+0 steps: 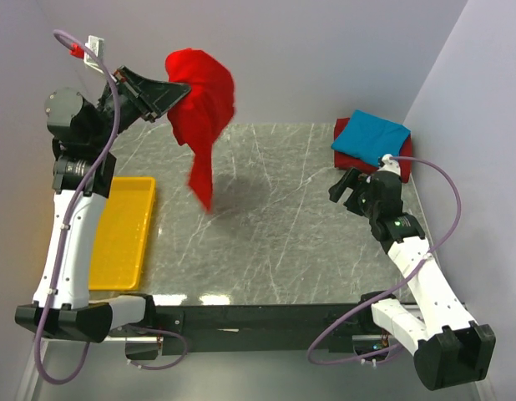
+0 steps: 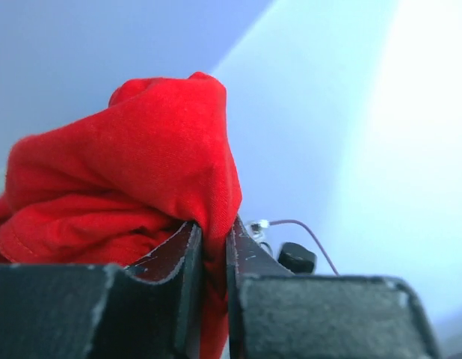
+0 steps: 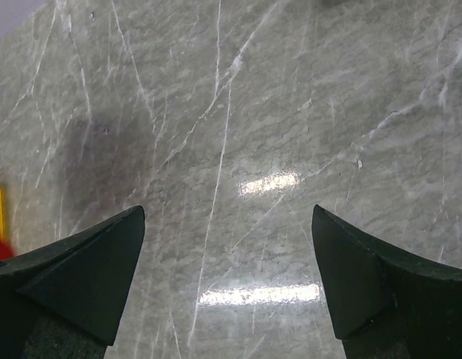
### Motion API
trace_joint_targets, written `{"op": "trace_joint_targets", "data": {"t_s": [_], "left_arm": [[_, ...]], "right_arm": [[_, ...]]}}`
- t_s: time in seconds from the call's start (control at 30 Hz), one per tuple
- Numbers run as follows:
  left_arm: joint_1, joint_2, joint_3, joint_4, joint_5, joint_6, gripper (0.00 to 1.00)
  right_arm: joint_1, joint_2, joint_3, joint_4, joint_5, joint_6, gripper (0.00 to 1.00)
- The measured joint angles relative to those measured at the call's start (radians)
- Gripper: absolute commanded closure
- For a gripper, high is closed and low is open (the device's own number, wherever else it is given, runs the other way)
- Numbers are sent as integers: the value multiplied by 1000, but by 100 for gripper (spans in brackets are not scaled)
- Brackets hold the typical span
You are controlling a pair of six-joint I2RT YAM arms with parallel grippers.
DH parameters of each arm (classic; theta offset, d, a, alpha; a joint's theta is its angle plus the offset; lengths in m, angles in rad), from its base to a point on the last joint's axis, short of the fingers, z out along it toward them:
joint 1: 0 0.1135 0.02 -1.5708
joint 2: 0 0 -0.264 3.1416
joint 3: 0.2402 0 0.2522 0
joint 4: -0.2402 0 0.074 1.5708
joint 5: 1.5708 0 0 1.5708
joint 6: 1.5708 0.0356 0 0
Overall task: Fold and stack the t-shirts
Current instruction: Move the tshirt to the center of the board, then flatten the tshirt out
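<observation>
My left gripper (image 1: 176, 90) is raised high at the back left and is shut on a bright red t-shirt (image 1: 204, 109), which hangs bunched in the air with its lower end above the table. In the left wrist view the red t-shirt (image 2: 134, 187) is pinched between my left gripper's (image 2: 214, 233) fingers. A folded turquoise-blue t-shirt (image 1: 371, 138) lies on top of a folded darker red t-shirt (image 1: 341, 132) at the back right. My right gripper (image 1: 346, 185) is open and empty, just in front of that stack; in the right wrist view it (image 3: 227, 217) hovers over bare table.
A yellow plastic tray (image 1: 124, 234) sits at the table's left edge, beside the left arm. The grey marble tabletop (image 1: 275, 225) runs between the arms. Walls close in behind and to the right.
</observation>
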Motion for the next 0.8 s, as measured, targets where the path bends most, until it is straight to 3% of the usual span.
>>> {"op": "trace_joint_targets", "data": {"t_s": [0.1,0.13,0.17,0.27,0.33,0.37,0.57,0.67,0.8], "left_arm": [[-31,-19,-2,66,21,-8,68],[-39,-23,-7,63,22,-2,57],[-47,-27,-19,52,20,21,31],[-76,-22,-70,-84,-40,133,17],[-95,14,-98,-224,-130,208,14],[-98,36,-116,-301,-185,246,4],[-106,174,-417,-576,-512,397,0],[-108,150,-520,-642,-558,436,1],[-113,42,-567,-605,-554,453,1]], "right_arm": [[0,-10,0,0,1,1,2],[0,-15,0,-1,2,2,1],[0,-22,0,-1,5,3,1],[0,-41,-1,-3,23,9,0],[0,-51,-3,-7,45,18,0],[0,-53,-4,-9,55,24,0],[0,-55,-31,-16,82,53,0],[5,-42,-55,-17,73,61,0],[30,19,-90,-14,23,66,0]]}}
